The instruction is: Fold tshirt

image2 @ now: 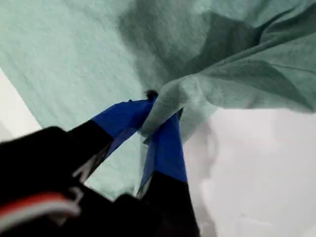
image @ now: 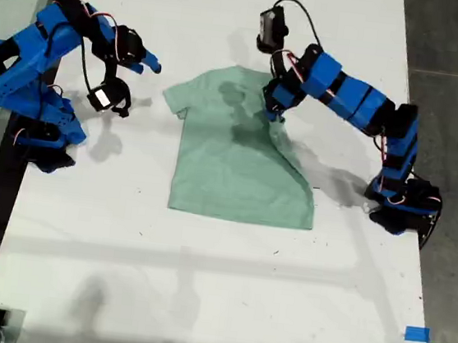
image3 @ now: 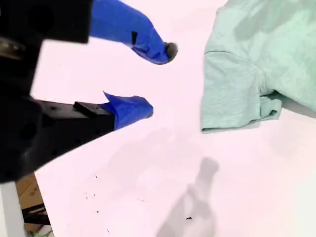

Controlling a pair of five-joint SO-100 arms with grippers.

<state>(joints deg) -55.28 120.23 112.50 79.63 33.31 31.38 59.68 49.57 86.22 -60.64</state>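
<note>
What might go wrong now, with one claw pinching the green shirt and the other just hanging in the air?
My first gripper pinches only a small bunch of the tshirt, so the cloth could slip out partway through the fold. Only one side is held: my second gripper is open above the bare table, off the shirt's sleeve, so pulling may drag or skew the whole shirt. The fabric near the pinch already looks bunched, so wrinkles may get folded in.

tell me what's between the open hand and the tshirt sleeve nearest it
Nothing: only bare white table separates my second hand from the sleeve of the tshirt. The second wrist view shows it best, and the exterior view agrees.
</note>
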